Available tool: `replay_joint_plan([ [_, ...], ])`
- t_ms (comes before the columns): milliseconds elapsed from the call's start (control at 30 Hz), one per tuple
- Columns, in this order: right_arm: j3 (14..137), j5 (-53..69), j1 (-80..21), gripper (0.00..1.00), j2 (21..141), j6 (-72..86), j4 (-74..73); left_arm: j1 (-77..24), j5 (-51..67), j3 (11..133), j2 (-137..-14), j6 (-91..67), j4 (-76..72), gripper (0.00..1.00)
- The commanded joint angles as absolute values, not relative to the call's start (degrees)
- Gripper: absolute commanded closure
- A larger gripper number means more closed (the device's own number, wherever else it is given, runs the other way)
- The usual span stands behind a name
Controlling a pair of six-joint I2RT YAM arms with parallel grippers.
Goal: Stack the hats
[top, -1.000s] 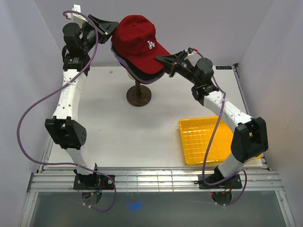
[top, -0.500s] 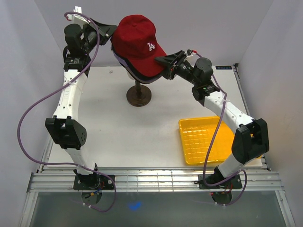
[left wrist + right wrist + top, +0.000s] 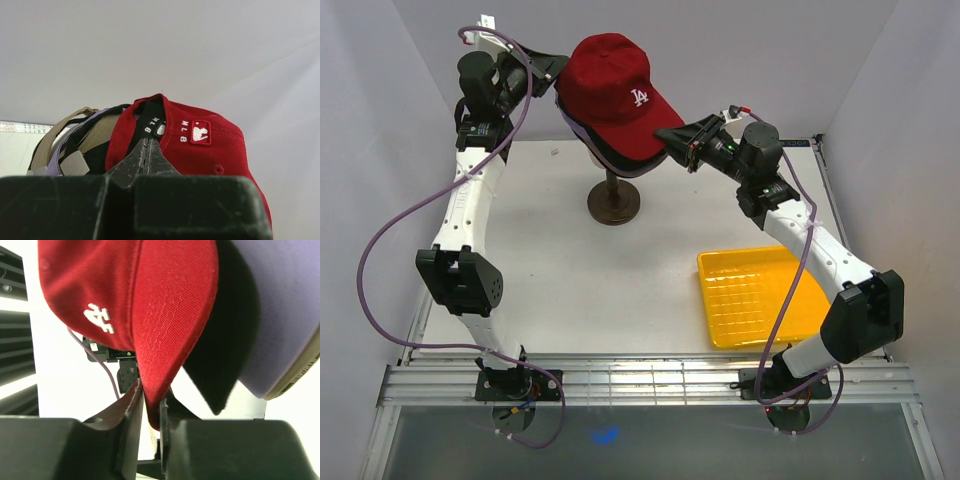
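Left arm pose: it rises from its base at the near left, elbow bent low, forearm reaching up and back to the rear of the hat stack, above the table's far left.
Left gripper (image 3: 147, 146): fingers pressed together with no gap, the tips right at the back rim of the red fabric baseball cap with a white LA (image 3: 613, 88). Whether any fabric is caught between them cannot be told.
Right arm pose: it climbs from the near right, elbow out to the right, forearm angled up and left, wrist pointing at the brim.
Right gripper (image 3: 150, 396): closed down on the tip of the red brim, one finger on each face of it.
Task thing: the red cap sits on top of the stack, on a dark wooden stand (image 3: 613, 202) at the far middle of the white table (image 3: 550, 270), brim pointing right and toward the near side.
Only in the left wrist view: the red cap's rear opening with its small logo patch, and beside it the nested back straps of the caps beneath, among them the tan fabric cap (image 3: 45, 149).
Clearest in the right wrist view: under the red brim, fanned out, the black cap brim (image 3: 225, 355) and then the lavender cap brim (image 3: 280, 305).
Edges and room: white walls close off the left, far and right sides. The left wrist is near the far left corner. The yellow grid-bottomed plastic tray (image 3: 760, 300) lies at the near right, well apart from the stand and partly under the right forearm.
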State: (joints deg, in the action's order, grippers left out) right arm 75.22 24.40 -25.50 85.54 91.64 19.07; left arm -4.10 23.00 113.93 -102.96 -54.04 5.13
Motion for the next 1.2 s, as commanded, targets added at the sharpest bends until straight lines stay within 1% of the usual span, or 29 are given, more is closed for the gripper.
replay_joint_plan([
  [0,75.76,23.82,-24.87,0.82,83.50,87.28,13.45,-4.04,21.89,112.76,-101.51,-52.65,8.52,1.00],
  [133,76.28,23.82,-24.87,0.89,84.11,85.26,11.17,-4.04,21.71,112.76,-101.51,-52.65,8.70,1.00],
  [267,76.91,23.12,-24.79,0.92,84.81,83.41,7.65,-4.04,21.53,112.85,-101.51,-52.56,8.96,1.00],
  [900,76.82,21.18,-24.70,0.92,88.16,80.42,1.32,-4.13,20.83,113.38,-100.55,-52.30,10.11,1.00],
  [933,76.64,21.27,-24.70,0.90,88.07,80.51,1.32,-4.13,20.66,113.38,-100.55,-52.38,10.19,1.00],
  [967,76.73,21.10,-24.70,0.86,87.81,80.33,1.23,-4.13,20.57,113.29,-100.46,-52.38,10.28,1.00],
  [1000,76.82,20.92,-24.70,0.75,87.63,79.98,1.06,-4.04,20.31,113.38,-100.28,-52.12,10.37,1.00],
  [1067,77.43,20.66,-24.61,0.63,87.10,79.54,0.44,-4.13,19.95,113.64,-100.20,-52.03,10.81,1.00],
  [1100,77.69,20.57,-24.52,0.53,86.93,79.28,0.27,-4.13,19.86,113.82,-100.20,-51.94,10.90,1.00],
  [1167,78.48,20.48,-24.43,0.45,86.49,78.75,0.09,-4.04,19.86,114.08,-100.20,-51.94,10.99,1.00],
])
